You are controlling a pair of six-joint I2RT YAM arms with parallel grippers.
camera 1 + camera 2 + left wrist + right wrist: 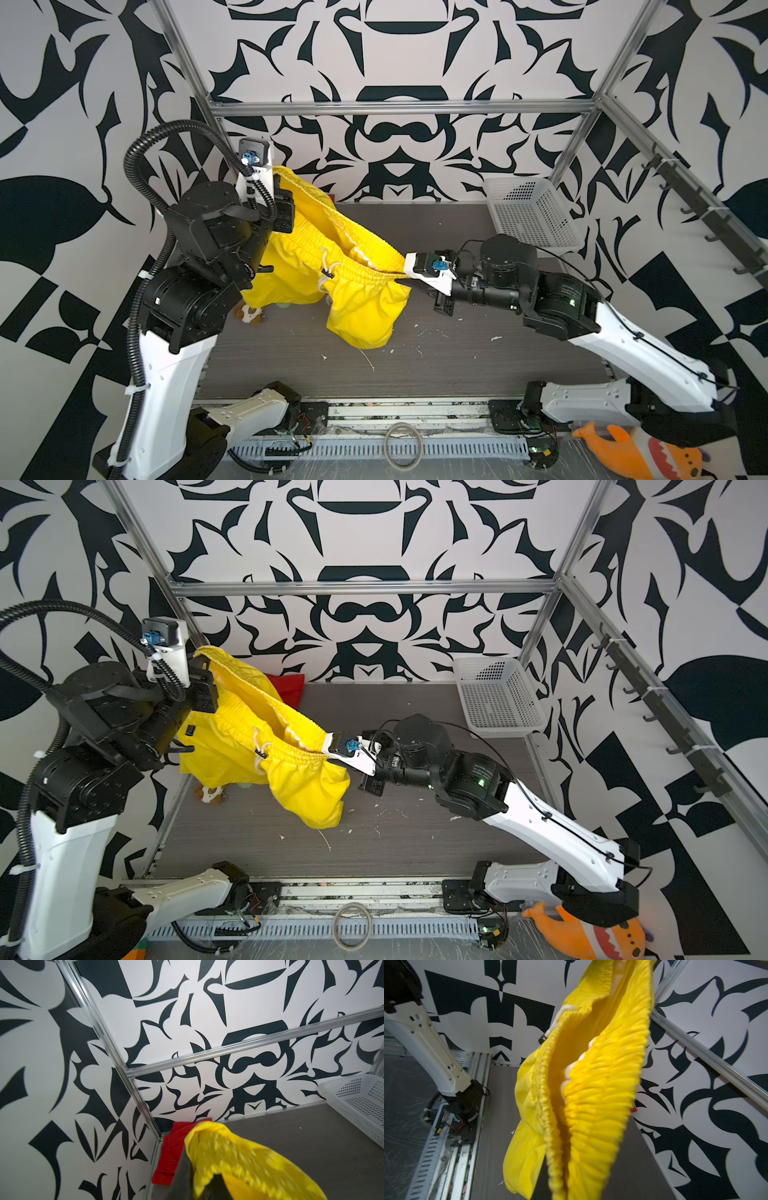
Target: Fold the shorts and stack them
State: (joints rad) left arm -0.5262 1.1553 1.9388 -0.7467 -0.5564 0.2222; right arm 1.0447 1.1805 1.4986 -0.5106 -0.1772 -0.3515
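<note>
The yellow shorts (357, 307) (299, 783) hang above the dark table, stretched by their gathered waistband between my two grippers. My left gripper (280, 185) (204, 668) is raised at the back left and shut on one end of the waistband (207, 1147). My right gripper (405, 274) (329, 754) is lower, near the middle, and shut on the other end. The right wrist view looks into the open waistband (591, 1095), and cloth hides the fingers there. The white drawstring (326, 270) dangles in front. The red shorts (291, 688) (172, 1153) lie folded in the back left corner.
A white perforated basket (532, 216) (494, 696) stands at the back right. An orange plush shark (640, 453) lies off the table's front right. A small toy (251, 316) sits under the left arm. The metal frame rail (399, 108) crosses the back.
</note>
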